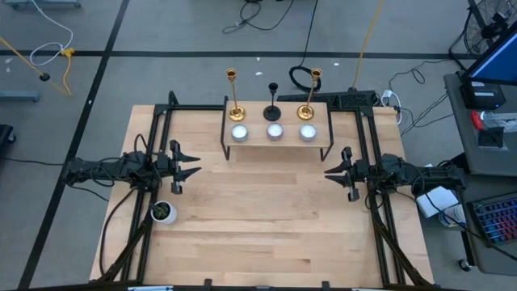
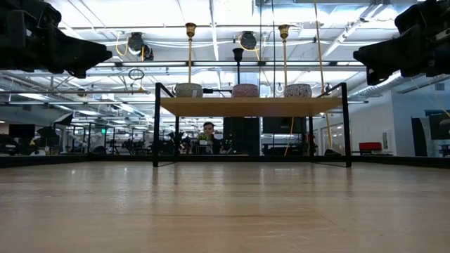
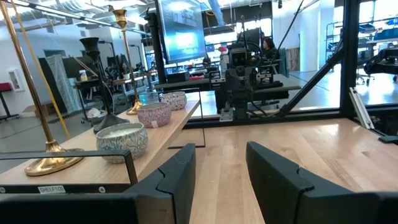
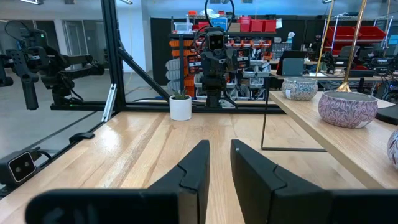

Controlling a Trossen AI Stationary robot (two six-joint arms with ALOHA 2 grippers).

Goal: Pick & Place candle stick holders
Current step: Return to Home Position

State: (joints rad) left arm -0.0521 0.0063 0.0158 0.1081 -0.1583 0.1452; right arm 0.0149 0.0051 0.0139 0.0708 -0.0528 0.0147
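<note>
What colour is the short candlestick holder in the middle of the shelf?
Black. The short slim candlestick holder shows best in the high view.

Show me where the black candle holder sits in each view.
High: black candle holder, shelf's back centre, between the gold holders.
Low: holder on the shelf, behind the middle candle.
Left wrist: holder on the shelf, behind the middle candle.
Right wrist: not clearly in it.
Shared landmark: the middle candle, in all four.
</note>
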